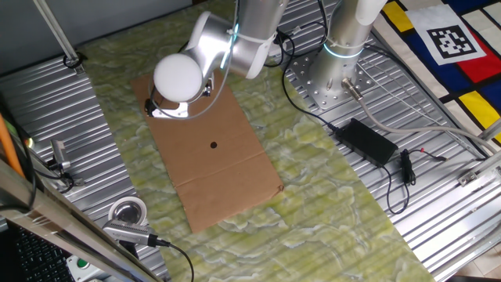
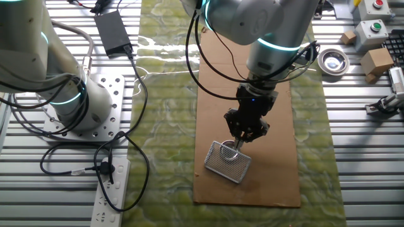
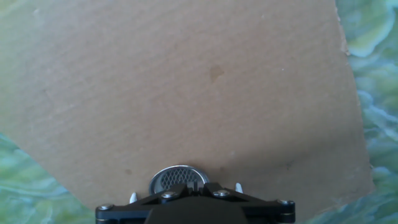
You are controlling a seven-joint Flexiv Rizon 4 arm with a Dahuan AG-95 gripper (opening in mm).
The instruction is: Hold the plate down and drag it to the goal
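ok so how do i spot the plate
Find the brown cardboard sheet on the green mat. Near one end of it, directly under the arm's jaws, lies the plate. It is silver with a fine mesh pattern, unlike the tiny black dot on the cardboard or the tape roll off it.

light: bright, even | glare: arm housing (image 1: pixel 178 76) | hand view: soft, hazy

Plate (image 3: pixel 178 177): shiny silver metal, fine mesh face. Cardboard sheet (image 3: pixel 186 81): matt brown, faintly ribbed. Cloth (image 1: pixel 329 211): green, marbled, wrinkled. Table (image 1: pixel 70 110): ribbed bare metal. Gripper (image 2: pixel 242 140): matt black.
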